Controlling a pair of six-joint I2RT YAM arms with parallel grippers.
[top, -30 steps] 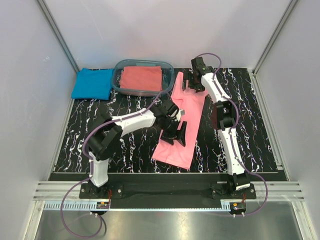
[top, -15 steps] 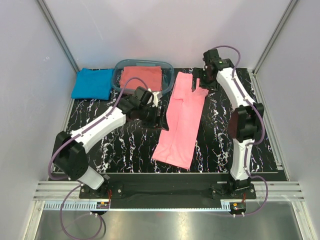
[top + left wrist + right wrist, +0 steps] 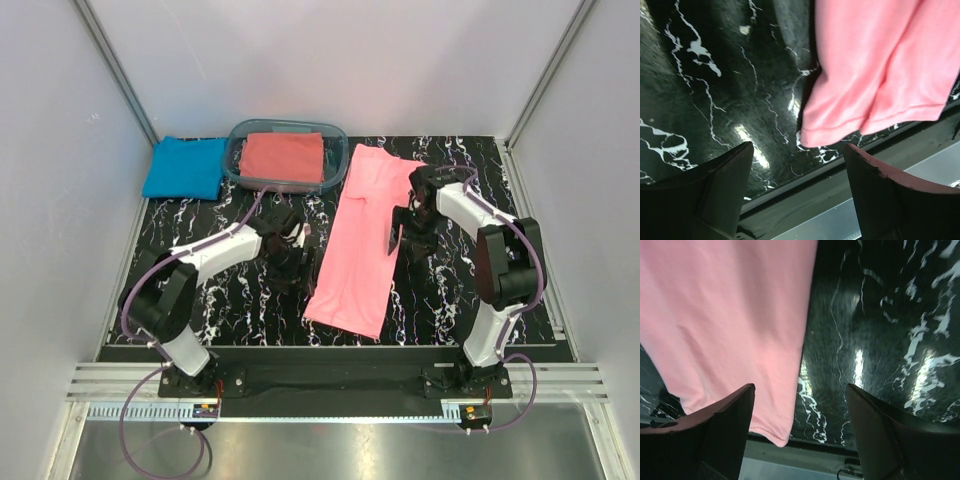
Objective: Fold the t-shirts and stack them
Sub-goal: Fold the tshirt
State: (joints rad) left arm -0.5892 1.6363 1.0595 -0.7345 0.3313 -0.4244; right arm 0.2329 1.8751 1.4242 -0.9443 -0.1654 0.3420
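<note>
Two end effectors [image 3: 288,268] [image 3: 398,236] withdrawn, pink t-shirt [image 3: 360,250] released flat

The table [image 3: 230,300] is shown with a glossy black top, veined in white like marble, in which lamp glare is mirrored. The pink t-shirt [image 3: 360,250], the blue t-shirt [image 3: 185,168] and the coral-red t-shirt [image 3: 284,158] are seen as soft, matt cloth, the pink one smooth and finished with a stitched hem. The tub [image 3: 286,186] is rendered in clear, bluish, shiny plastic, the fingers of the left gripper [image 3: 799,146] and the right gripper [image 3: 800,386] in dark matt plastic, and the rail [image 3: 330,380] at the near edge in pale brushed metal.
</note>
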